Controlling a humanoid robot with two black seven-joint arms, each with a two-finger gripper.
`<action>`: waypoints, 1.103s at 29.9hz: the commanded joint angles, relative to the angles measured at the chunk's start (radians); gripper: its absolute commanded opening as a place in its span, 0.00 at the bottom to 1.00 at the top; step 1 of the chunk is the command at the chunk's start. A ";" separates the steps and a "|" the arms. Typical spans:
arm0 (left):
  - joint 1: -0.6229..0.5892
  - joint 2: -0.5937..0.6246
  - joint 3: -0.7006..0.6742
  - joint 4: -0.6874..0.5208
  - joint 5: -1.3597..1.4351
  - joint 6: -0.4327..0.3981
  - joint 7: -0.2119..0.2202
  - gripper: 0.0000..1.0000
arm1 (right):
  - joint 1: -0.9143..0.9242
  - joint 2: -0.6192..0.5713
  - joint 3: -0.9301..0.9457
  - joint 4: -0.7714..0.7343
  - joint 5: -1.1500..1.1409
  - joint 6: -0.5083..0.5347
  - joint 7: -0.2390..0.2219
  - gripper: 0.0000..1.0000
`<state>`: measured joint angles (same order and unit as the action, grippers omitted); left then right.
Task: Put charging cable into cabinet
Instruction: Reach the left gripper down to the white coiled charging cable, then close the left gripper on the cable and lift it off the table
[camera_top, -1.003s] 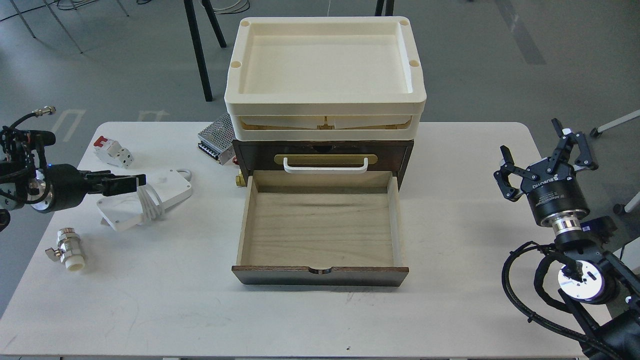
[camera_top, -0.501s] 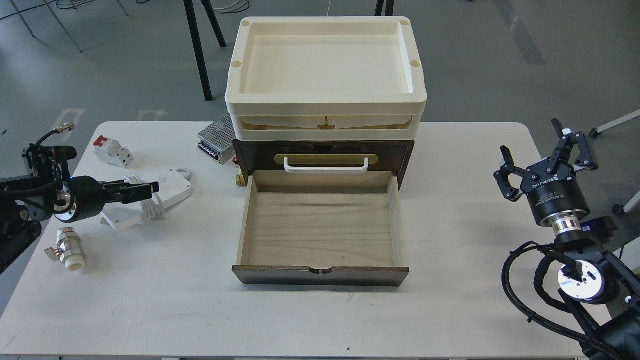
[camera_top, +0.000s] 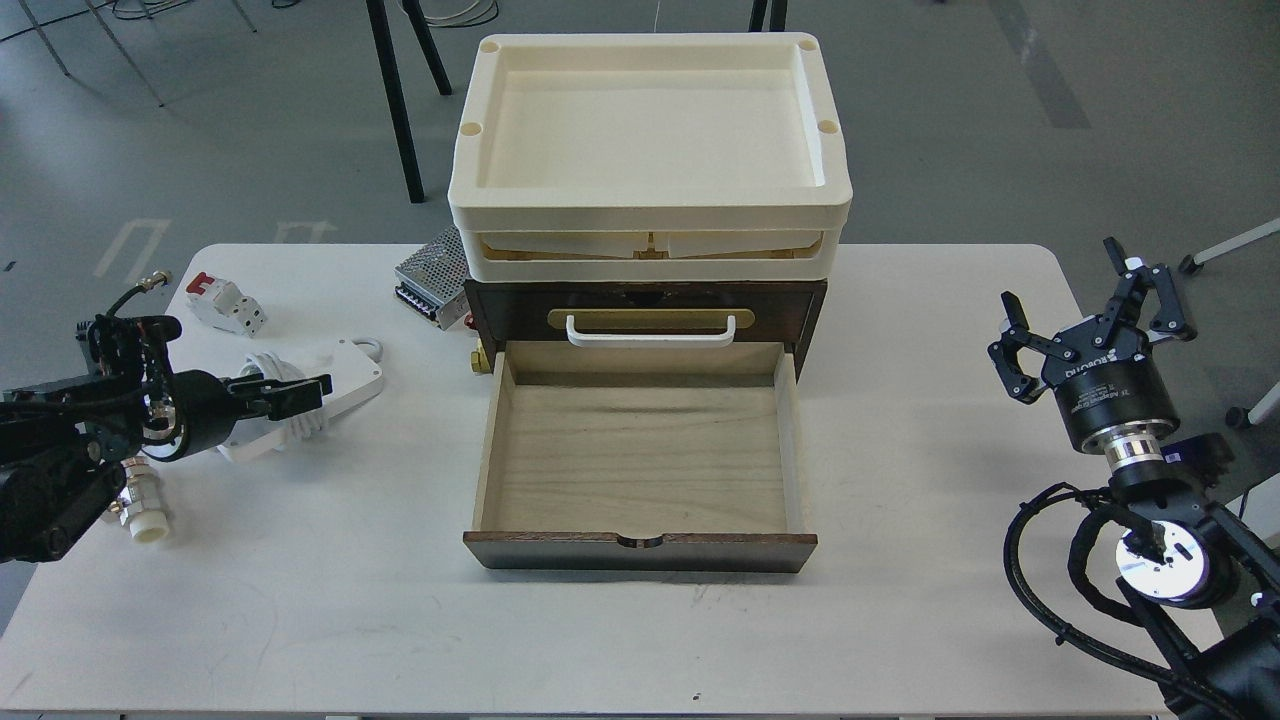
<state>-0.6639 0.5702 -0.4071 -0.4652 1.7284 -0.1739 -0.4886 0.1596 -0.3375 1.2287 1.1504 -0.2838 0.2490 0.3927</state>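
The charging cable (camera_top: 345, 368), a flat white brick with a white cord coiled round its middle, lies on the table left of the cabinet. My left gripper (camera_top: 308, 392) reaches in from the left and sits over the coiled cord; its dark fingers overlap, so I cannot tell open from shut. The cabinet (camera_top: 810, 300) is a dark brown box with its light wood drawer (camera_top: 640, 455) pulled out and empty, a white handle (camera_top: 650, 333) above it, and cream trays (camera_top: 650, 200) stacked on top. My right gripper (camera_top: 1088, 305) is open and empty at the table's right edge.
A white-and-red breaker (camera_top: 225, 300) lies at the back left. A perforated metal power supply (camera_top: 432, 272) sits beside the cabinet's left rear. A white and metal valve fitting (camera_top: 145, 520) stands near the left edge, partly behind my left arm.
My left arm has moved right and toward the table's near side, and its gripper now reaches further over the cable's coil. The right arm, cable and drawer have not moved.
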 joint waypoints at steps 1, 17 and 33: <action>0.003 -0.001 0.080 0.000 -0.007 0.098 0.000 0.50 | 0.000 0.000 0.000 0.000 0.000 -0.001 0.000 1.00; -0.011 0.017 0.168 0.030 -0.091 0.198 0.000 0.01 | 0.000 0.000 0.002 0.000 0.000 -0.001 0.000 0.99; -0.025 0.247 0.154 0.008 -0.418 0.191 0.000 0.01 | 0.000 0.000 0.000 0.000 -0.002 -0.002 0.000 0.99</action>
<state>-0.6801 0.7738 -0.2536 -0.4469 1.3987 0.0213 -0.4882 0.1595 -0.3375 1.2293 1.1504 -0.2847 0.2484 0.3927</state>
